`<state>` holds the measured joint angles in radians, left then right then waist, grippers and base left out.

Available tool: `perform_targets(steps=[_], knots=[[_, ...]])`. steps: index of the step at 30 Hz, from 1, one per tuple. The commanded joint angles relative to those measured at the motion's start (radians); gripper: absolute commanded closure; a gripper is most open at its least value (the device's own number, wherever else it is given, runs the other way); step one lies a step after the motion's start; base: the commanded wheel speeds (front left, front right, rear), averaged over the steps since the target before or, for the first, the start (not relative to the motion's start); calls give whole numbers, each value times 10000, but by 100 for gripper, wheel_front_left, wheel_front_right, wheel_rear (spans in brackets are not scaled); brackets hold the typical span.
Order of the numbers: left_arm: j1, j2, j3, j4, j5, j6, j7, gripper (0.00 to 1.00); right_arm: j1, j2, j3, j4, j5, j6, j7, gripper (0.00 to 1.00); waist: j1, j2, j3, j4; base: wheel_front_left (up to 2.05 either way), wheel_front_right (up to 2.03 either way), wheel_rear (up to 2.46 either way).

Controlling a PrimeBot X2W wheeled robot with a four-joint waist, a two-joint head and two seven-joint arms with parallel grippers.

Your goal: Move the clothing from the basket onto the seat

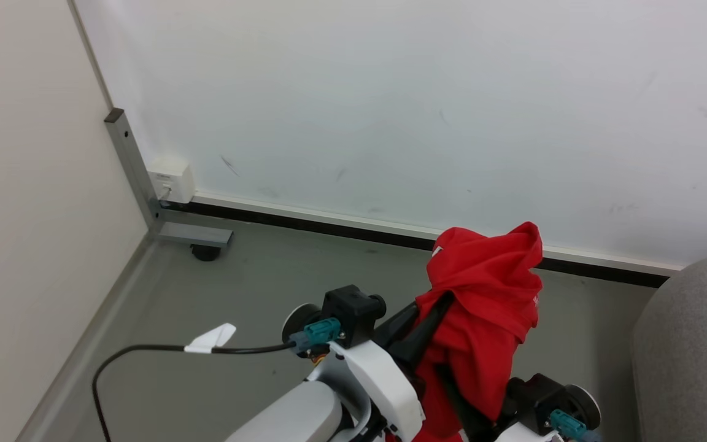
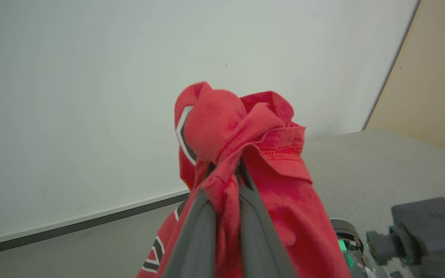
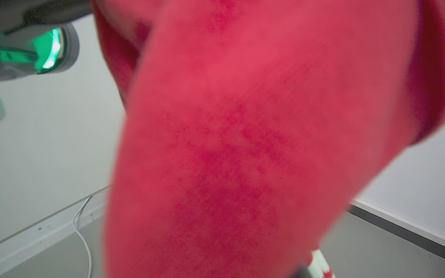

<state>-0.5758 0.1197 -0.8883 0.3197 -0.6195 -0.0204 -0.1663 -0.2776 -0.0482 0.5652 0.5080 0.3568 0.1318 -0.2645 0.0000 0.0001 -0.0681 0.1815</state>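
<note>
Red clothing (image 2: 269, 200) with white-and-dark trim hangs lifted above the grey floor (image 1: 255, 288), before a white wall (image 1: 390, 92). The left end effector (image 2: 224, 170) is clamped on a fold, fabric draped over its tips. Cloth covers the right end effector (image 1: 464, 402); its state cannot be told. The light-grey seat (image 1: 691, 350) lies right.

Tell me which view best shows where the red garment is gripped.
The left wrist view: the left gripper has both dark fingers shut on a bunched fold of the red garment. The head view shows it draped over that gripper, the grip hidden. The right wrist view gives a blurred red close-up.
</note>
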Motion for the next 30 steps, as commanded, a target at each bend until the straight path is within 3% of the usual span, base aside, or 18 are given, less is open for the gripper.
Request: perform_targets(steps=[1,13,16,17,18,19,30], knots=[[79,86,22,-77,-27,37,15,100,-104,-39,-89,-3,59,-21,1,100,0,-1,7,-10,0,0,0],[262,279,147,-373,-173,278,-73,100,427,-39,-477,-519,290,-21,1,100,0,-1,57,-289,0,0,0],[317,316,113,-379,-180,272,-50,84,481,-39,-613,-648,216,-21,1,100,0,-1,69,-451,0,0,0],[321,327,107,-385,-180,293,-51,72,484,-39,-666,-689,180,-21,1,100,0,-1,70,-516,0,0,0],[344,331,125,-405,-196,302,-87,27,483,-38,-716,-735,163,-21,1,100,0,-1,76,-588,0,0,0],[380,326,132,-413,-247,308,-88,0,475,-39,-773,-773,138,-21,1,100,0,-1,88,-666,0,0,0],[487,604,307,-688,-6,475,-558,0,116,-106,-1765,-1313,-546,-21,-2,100,0,-1,255,-2023,0,0,0]])
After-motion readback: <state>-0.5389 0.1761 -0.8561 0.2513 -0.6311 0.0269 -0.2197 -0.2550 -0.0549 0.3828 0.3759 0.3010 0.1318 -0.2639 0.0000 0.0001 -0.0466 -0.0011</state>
